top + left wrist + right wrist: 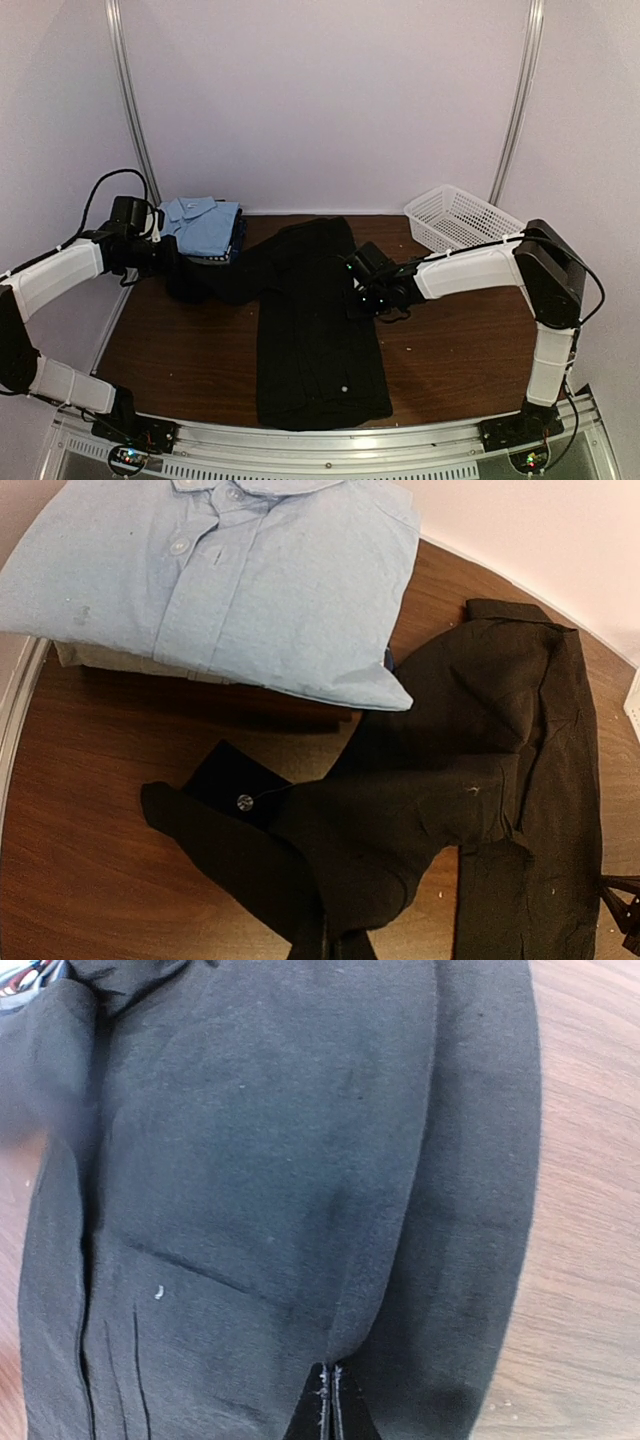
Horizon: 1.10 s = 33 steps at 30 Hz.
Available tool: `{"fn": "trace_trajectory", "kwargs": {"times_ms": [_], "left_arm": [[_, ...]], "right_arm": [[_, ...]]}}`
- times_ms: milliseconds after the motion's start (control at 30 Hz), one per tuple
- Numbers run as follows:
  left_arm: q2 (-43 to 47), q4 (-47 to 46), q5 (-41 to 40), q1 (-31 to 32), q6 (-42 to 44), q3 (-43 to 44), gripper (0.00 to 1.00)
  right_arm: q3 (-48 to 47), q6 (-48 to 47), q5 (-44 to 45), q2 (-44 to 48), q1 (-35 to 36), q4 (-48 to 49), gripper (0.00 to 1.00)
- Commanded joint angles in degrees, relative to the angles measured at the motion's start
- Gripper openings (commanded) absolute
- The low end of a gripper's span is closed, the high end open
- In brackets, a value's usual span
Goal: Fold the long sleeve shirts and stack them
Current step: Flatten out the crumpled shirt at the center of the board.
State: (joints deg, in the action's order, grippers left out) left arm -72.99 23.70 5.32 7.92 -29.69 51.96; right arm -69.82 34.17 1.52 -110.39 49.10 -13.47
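Note:
The large black shirt [315,330] lies spread lengthwise on the brown table, and one sleeve stretches left. My left gripper [172,262] is shut on that sleeve. In the left wrist view the jaws [335,945] pinch the sleeve, and its buttoned cuff [243,801] hangs loose. My right gripper [365,290] is at the shirt's right edge. In the right wrist view its jaws [330,1400] are shut on a fold of the black shirt [260,1160]. The light blue collared shirt [205,225] lies folded on top of a stack at the back left. It also shows in the left wrist view [220,580].
A white mesh basket [460,218] stands at the back right. The folded stack under the blue shirt shows dark and tan layers [110,660]. Bare table [460,350] lies right of the black shirt. A metal rail [330,440] runs along the near edge.

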Motion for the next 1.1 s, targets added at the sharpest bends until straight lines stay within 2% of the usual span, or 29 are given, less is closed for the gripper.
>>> {"fn": "trace_trajectory", "kwargs": {"times_ms": [0, 233, 367, 600, 833, 1067], "left_arm": [[0.29, -2.52, -0.72, -0.19, -0.03, 1.93, 0.0], [-2.38, 0.63, -1.05, -0.18, 1.45, 12.4, 0.0], [-4.45, 2.33, -0.95, -0.19, 2.54, 19.65, 0.0], [-11.07, 5.48, -2.94, -0.17, 4.3, 33.34, 0.0], [-16.83, 8.94, -7.85, -0.19, 6.21, 45.44, 0.0], [-22.11, 10.73, -7.58, -0.19, 7.38, 48.82, 0.0]], "right_arm": [[-1.5, -1.49, 4.82, 3.21, -1.62, -3.91, 0.0], [-5.7, -6.46, 12.5, 9.42, -11.09, -13.64, 0.0], [-7.38, -8.51, 13.69, 14.07, -17.69, -15.46, 0.0], [-14.39, -10.96, 18.72, 17.37, -25.26, -20.45, 0.0], [-21.75, -12.51, 17.88, 18.36, -33.62, -22.66, 0.0], [-26.52, -14.08, 16.07, 16.61, -38.27, -23.97, 0.0]]}}
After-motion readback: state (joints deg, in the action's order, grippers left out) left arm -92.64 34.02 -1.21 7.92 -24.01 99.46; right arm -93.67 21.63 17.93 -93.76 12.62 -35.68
